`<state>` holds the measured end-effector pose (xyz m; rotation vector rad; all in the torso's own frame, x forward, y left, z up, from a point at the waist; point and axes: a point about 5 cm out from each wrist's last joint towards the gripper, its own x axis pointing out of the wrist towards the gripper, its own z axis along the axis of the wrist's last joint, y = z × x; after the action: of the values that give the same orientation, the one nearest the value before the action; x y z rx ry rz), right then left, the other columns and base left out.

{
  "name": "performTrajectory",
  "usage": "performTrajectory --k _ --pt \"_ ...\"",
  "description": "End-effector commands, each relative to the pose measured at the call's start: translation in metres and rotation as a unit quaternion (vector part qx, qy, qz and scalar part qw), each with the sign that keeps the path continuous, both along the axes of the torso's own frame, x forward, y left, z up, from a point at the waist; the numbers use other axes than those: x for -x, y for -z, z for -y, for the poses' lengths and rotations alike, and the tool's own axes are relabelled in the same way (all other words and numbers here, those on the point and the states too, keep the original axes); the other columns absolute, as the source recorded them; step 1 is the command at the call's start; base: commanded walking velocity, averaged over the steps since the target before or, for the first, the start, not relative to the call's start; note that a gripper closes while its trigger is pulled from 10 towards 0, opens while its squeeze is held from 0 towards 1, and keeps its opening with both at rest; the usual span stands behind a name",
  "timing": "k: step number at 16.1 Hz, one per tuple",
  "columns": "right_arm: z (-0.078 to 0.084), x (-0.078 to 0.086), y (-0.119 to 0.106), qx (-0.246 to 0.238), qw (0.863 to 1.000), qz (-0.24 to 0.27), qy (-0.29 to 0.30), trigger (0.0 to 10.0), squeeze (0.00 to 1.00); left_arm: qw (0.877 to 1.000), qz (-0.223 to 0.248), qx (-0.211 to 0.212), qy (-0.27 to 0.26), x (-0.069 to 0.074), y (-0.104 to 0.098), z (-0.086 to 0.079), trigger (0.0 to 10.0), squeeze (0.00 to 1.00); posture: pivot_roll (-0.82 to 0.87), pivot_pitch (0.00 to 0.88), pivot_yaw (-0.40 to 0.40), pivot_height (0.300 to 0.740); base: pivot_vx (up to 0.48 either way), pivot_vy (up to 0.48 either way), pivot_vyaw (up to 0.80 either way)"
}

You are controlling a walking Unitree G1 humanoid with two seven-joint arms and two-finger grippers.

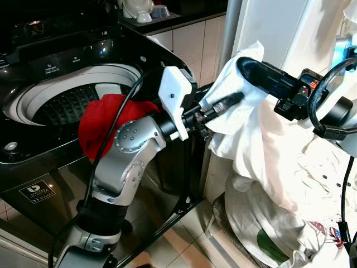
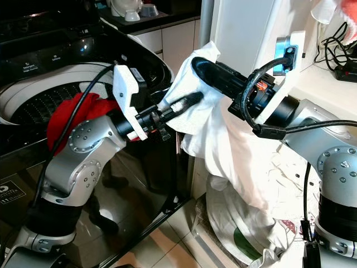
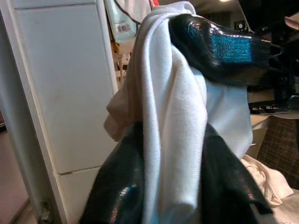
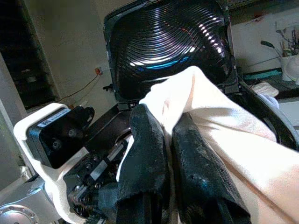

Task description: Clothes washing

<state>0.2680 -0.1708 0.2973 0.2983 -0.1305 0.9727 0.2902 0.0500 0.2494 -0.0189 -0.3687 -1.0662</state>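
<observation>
A white garment [image 1: 262,151] hangs in the air to the right of the washing machine, and both grippers hold it. My left gripper [image 1: 230,101] reaches right from the washer side and is shut on a fold of it; in the left wrist view the cloth [image 3: 173,116] runs between its fingers [image 3: 117,186]. My right gripper [image 1: 246,67] comes from the right and is shut on the garment's top edge, just above the left one. A red garment [image 1: 103,125] lies over the rim of the open drum [image 1: 67,103], behind my left arm.
The washer's lid [image 4: 168,42] stands open. A white laundry bag [image 1: 262,237] with more clothes sits on the floor below the hanging garment. A white cabinet door [image 1: 279,28] is right behind. Cables lie on the counter [image 2: 329,84] at right.
</observation>
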Motion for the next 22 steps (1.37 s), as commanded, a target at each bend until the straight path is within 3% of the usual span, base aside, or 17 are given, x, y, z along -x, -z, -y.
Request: performTrajectory --k 1,13,15,16,17,19,20,21,22 --pt "-0.004 0.006 -0.010 -0.002 1.000 0.024 -0.015 0.0 0.00 1.000 -0.002 0.004 -0.007 -0.003 0.000 -0.002 0.0 0.00 -0.05 0.000 0.029 0.740 0.000 0.000 0.00" --pt "-0.006 0.005 -0.010 0.003 1.000 0.024 -0.009 0.0 0.00 1.000 0.002 0.008 -0.024 -0.008 -0.002 -0.007 0.0 0.00 -0.05 0.000 0.031 0.740 0.000 0.000 0.00" --pt "-0.006 0.005 -0.009 0.004 1.000 0.024 -0.007 0.5 0.00 0.999 0.004 0.011 -0.036 -0.011 -0.004 -0.009 0.0 0.00 -0.05 0.000 0.032 0.740 0.000 0.000 0.00" --pt "-0.007 0.005 -0.009 0.005 1.000 0.025 -0.007 10.0 0.00 0.999 0.007 0.016 -0.049 -0.013 -0.006 -0.012 0.0 0.00 -0.05 0.000 0.033 0.740 0.000 0.000 0.00" --pt "-0.007 0.005 -0.009 -0.007 1.000 0.021 -0.014 10.0 1.00 0.998 0.012 0.021 -0.062 -0.016 -0.009 -0.016 0.0 0.00 -0.05 0.000 0.034 0.740 0.000 0.000 0.00" --pt "-0.006 0.005 -0.010 -0.010 1.000 0.021 -0.014 10.0 1.00 0.994 0.030 0.030 -0.099 -0.024 -0.017 -0.025 0.0 0.00 -0.05 0.000 0.033 0.740 0.000 0.000 0.00" --pt "-0.005 0.006 -0.009 -0.003 1.000 0.024 -0.001 10.0 1.00 0.985 0.067 0.028 -0.156 -0.039 -0.036 -0.045 0.0 0.00 -0.04 0.000 0.033 0.740 0.000 0.000 0.00" --pt "-0.006 0.008 -0.008 0.003 1.000 0.022 -0.006 10.0 0.91 0.976 0.096 0.026 -0.192 -0.048 -0.053 -0.060 0.0 0.00 -0.04 0.000 0.033 0.740 0.000 0.000 0.00" --pt "-0.008 0.011 -0.006 0.012 1.000 0.024 -0.014 10.0 0.00 0.958 0.147 0.022 -0.246 -0.059 -0.085 -0.084 0.0 0.00 -0.04 0.000 0.031 0.740 0.000 0.000 0.00"
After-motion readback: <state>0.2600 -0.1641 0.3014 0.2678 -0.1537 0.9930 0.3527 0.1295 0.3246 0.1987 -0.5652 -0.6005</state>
